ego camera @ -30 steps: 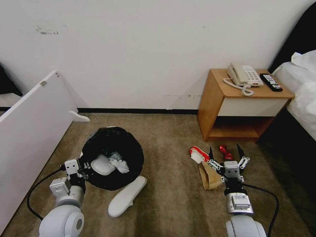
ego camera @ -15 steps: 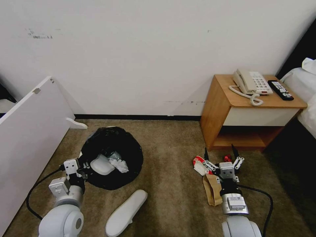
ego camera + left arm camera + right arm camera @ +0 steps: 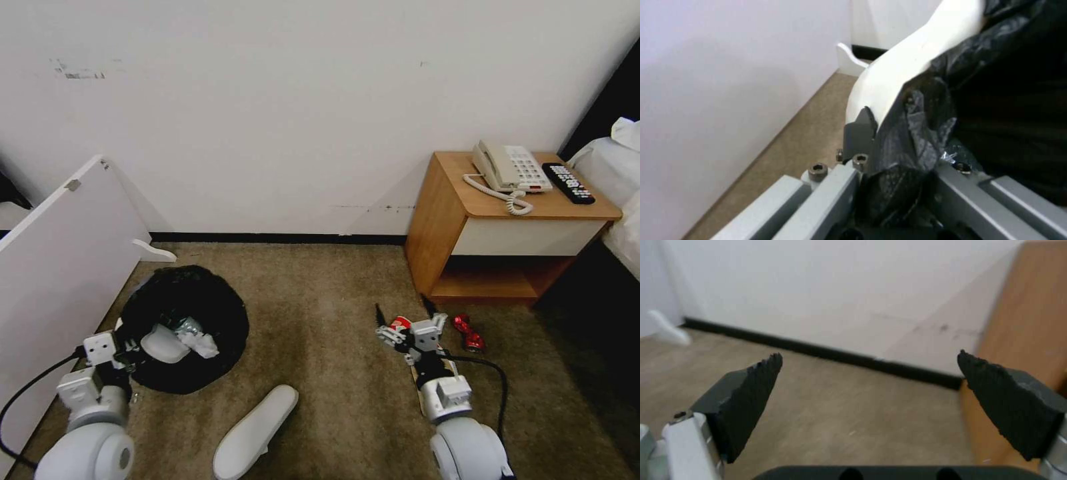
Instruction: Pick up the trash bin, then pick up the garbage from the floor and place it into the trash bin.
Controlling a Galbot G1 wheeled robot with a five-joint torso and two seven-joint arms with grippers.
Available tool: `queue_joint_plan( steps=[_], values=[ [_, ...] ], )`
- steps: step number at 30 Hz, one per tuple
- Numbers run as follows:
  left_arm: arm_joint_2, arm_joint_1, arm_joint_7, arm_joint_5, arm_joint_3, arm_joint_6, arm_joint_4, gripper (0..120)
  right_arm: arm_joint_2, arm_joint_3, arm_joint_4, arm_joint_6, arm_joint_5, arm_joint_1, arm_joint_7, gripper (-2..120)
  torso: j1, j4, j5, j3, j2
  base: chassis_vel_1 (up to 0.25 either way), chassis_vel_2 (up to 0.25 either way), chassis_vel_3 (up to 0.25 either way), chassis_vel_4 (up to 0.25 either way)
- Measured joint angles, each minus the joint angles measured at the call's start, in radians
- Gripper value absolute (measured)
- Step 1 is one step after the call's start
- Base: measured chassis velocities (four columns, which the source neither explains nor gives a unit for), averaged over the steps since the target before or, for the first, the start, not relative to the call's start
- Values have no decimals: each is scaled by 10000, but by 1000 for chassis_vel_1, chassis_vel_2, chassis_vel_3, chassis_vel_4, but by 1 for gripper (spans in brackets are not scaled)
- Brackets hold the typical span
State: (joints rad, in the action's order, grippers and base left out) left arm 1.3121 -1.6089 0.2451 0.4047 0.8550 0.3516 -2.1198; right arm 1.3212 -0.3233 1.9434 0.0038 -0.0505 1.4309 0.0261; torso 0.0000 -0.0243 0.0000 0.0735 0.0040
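Observation:
The trash bin (image 3: pixel 183 303), white with a black bag liner, sits tilted on the carpet at the left and holds a white slipper (image 3: pixel 162 343) and crumpled paper (image 3: pixel 200 343). My left gripper (image 3: pixel 125 352) is shut on its near rim; the left wrist view shows a dark finger (image 3: pixel 859 128) pressed against the white rim (image 3: pixel 898 76). My right gripper (image 3: pixel 402 309) is open just above a red-white packet (image 3: pixel 400 324). A red can (image 3: pixel 469 332) lies to its right. A white slipper (image 3: pixel 253 430) lies on the floor between my arms. The right wrist view has the open right gripper (image 3: pixel 869 355) facing carpet and wall.
A wooden nightstand (image 3: pixel 467 227) stands at the back right with a phone (image 3: pixel 510 167) and a remote (image 3: pixel 569 182) on top. A bed (image 3: pixel 627 193) is at the far right. A white board (image 3: pixel 60 267) leans at the left. Bare carpet (image 3: pixel 320 313) lies between the arms.
The camera shifted earlier, then held still. My left gripper has pulled the trash bin to the left. My right gripper has swung left, from near the red can to over the red-white packet.

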Motion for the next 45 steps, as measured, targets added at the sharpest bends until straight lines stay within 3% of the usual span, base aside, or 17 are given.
queue_joint_plan(
  steps=[5, 7, 15, 18, 23, 25, 36, 45],
  values=[
    [-129, -200, -231, -12, 424, 16, 142, 0, -725, 886, -198, -561, -1208, -522, 469, 100, 0, 0, 0, 0, 0, 0, 0, 0, 0],
    [-167, -221, -392, -2, 656, 22, 294, 0, -1183, 1512, -346, -927, -2359, -948, 948, 100, 0, 0, -2, 1, 0, 0, 0, 0, 0],
    [-191, -107, -565, -1, 709, 56, 527, 0, -1665, 3297, -888, -1537, -5211, -2434, 2595, 100, 0, -1, 0, 1, 0, 0, 0, 0, 0],
    [-260, 70, -580, 97, 575, 57, 695, 0, -1235, 4458, -1453, -1727, -6701, -3672, 3731, 100, 0, 0, -1, 2, 0, 0, 0, 0, 0],
    [-401, 283, -506, 221, 567, 58, 910, 0, -539, 4973, -2028, -1925, -7874, -4369, 4746, 100, 0, 0, -2, 2, 0, 0, 0, 0, 0],
    [-493, 490, -66, 285, 592, 56, 1128, 0, -10, 5100, -2583, -2005, -8457, -4702, 5406, 100, 0, 0, -3, 2, -1, 0, 0, 0, 0],
    [-811, 653, 225, 622, 620, -31, 1385, 0, 1275, 4993, -3905, -2021, -8817, -4664, 6162, 100, 0, -1, -3, 0, 0, 0, 0, 0, 0],
    [-718, 689, 151, 654, 648, -42, 1394, 0, 1866, 4626, -4009, -2184, -8816, -4246, 6807, 100, 0, -1, -2, 1, -1, 0, 0, 0, 0]
  ],
)
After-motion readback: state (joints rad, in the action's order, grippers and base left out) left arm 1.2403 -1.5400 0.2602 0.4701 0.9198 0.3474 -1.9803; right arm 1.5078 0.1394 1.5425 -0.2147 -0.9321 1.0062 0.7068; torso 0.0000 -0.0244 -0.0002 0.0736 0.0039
